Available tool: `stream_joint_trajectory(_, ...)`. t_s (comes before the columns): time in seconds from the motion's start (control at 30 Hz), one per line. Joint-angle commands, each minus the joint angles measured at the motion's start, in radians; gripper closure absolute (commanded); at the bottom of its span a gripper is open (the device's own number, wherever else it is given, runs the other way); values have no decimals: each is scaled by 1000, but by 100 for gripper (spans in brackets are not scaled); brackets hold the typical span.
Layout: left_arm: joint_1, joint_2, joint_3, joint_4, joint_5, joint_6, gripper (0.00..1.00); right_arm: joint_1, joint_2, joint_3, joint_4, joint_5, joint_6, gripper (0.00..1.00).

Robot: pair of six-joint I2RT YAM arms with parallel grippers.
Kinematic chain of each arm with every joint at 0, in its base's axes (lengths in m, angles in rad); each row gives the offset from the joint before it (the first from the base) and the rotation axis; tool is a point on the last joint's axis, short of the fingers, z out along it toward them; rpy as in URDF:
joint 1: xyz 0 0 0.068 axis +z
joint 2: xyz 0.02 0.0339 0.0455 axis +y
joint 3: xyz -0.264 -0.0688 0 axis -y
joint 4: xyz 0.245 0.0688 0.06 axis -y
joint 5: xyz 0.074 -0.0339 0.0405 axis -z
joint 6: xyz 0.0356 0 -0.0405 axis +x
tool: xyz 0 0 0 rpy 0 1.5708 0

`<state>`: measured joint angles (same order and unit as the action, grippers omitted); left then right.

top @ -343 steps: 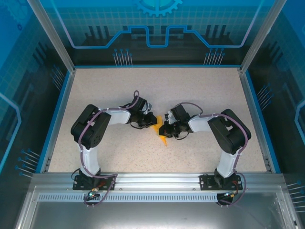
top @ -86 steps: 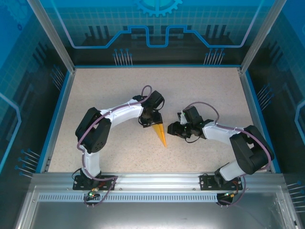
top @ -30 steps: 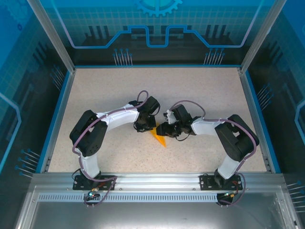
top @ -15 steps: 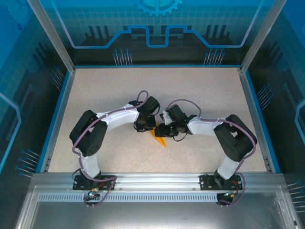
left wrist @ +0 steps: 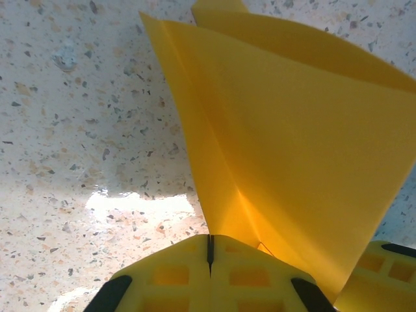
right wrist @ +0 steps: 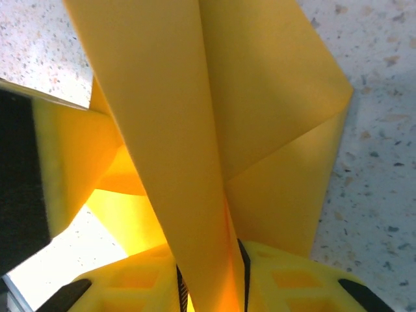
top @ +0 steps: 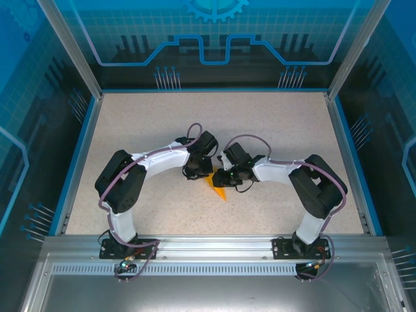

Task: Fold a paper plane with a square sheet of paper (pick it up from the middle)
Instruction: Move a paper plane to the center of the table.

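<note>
Yellow left end effector [left wrist: 209, 259] is fully closed, pinching the paper plane [left wrist: 286, 130] at its crease. Right end effector [right wrist: 209, 283] is narrow around a folded flap; can't tell if it's gripping. Plane's at mid-desk [top: 130, 130] between both arms. Likely light, limp and easily crumpled, so grip multi-ply folded edges near the crease.
</note>
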<state>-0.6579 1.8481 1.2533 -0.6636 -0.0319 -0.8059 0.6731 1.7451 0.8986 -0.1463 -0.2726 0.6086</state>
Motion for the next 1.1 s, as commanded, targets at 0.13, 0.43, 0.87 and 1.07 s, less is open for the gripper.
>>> stream_joint_trajectory(0.13,6,-35,-13,5,15,23,94,32,25,41,-64,42,-28,78)
stream_joint_trajectory(0.43,6,-82,-32,35,34,30,87,52,13,77,-120,86,-39,91)
stream_joint_trajectory(0.87,23,-320,-121,31,-81,18,58,68,-69,231,-454,509,36,95)
stream_joint_trajectory(1.07,62,-373,-193,59,-80,5,57,32,48,336,-537,539,72,95)
